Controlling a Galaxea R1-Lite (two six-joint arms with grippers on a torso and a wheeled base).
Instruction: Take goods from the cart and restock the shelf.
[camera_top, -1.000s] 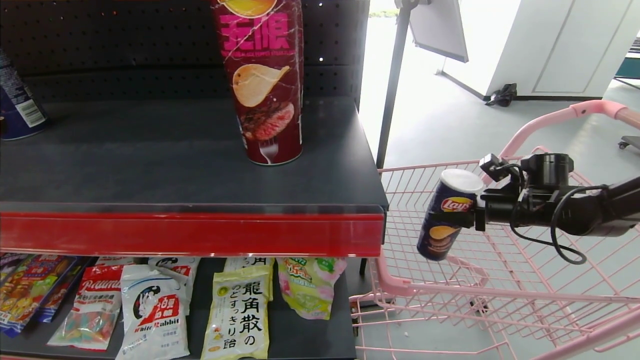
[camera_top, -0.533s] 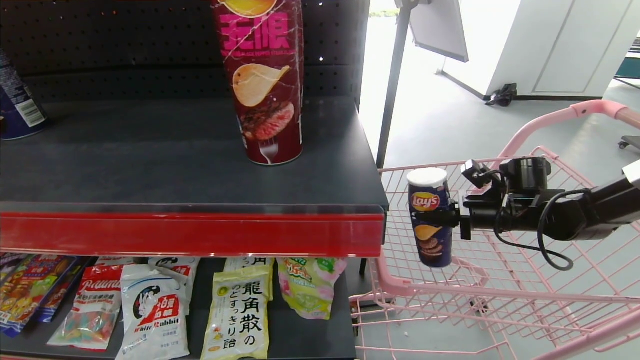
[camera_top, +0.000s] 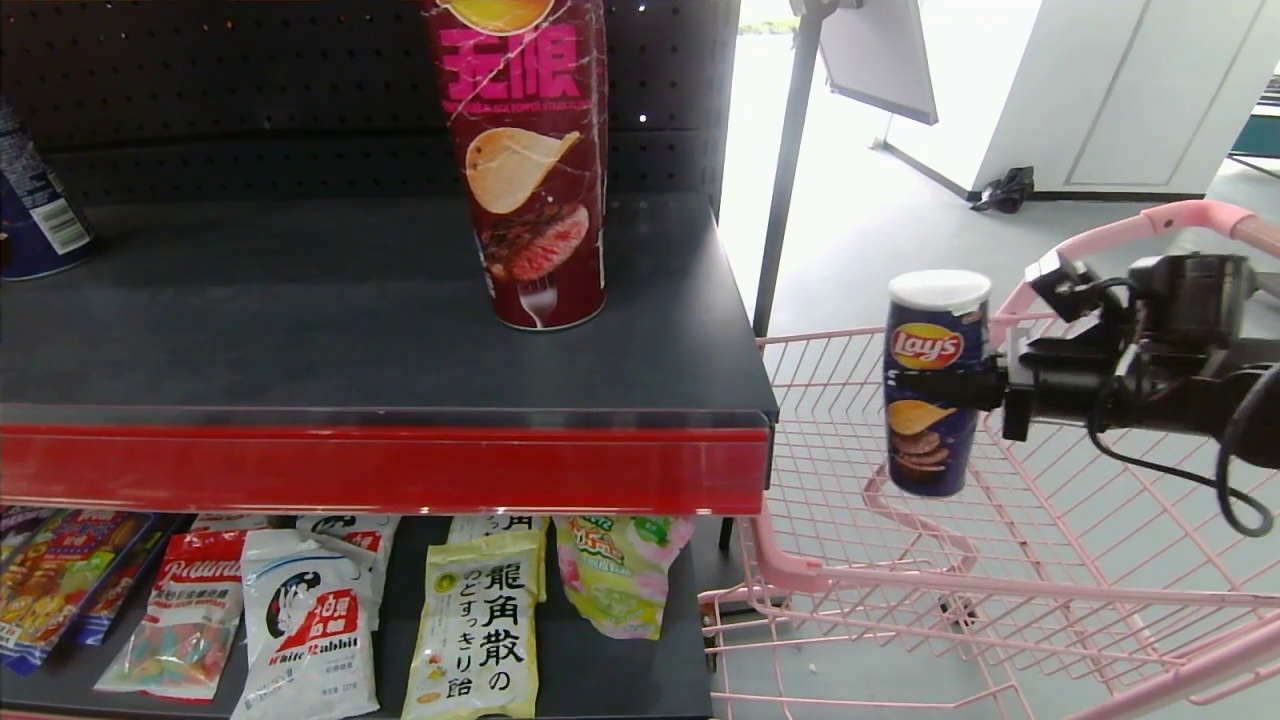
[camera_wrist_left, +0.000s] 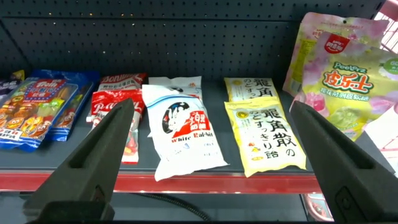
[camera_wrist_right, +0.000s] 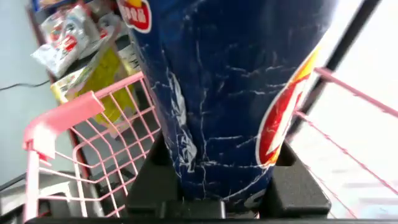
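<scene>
My right gripper (camera_top: 965, 388) is shut on a dark blue chip can (camera_top: 934, 382) with a white lid. It holds the can upright in the air above the pink cart (camera_top: 1000, 590), to the right of the shelf's end. In the right wrist view the blue can (camera_wrist_right: 236, 87) stands between the black fingers (camera_wrist_right: 155, 180). The upper shelf board (camera_top: 300, 310) carries a tall maroon chip can (camera_top: 528, 160) near its right end. My left gripper (camera_wrist_left: 211, 162) is open in front of the lower shelf, with nothing between its fingers.
Another blue can (camera_top: 35, 200) stands at the far left of the upper shelf. Several snack bags (camera_top: 470, 620) lie on the lower shelf (camera_wrist_left: 186, 180). A red price strip (camera_top: 380, 465) fronts the upper board. A black pole (camera_top: 785, 170) rises just behind the cart.
My right gripper tipped the blue can from tilted to upright, swung it left toward the shelf's end, then carried it up and back to the right.
</scene>
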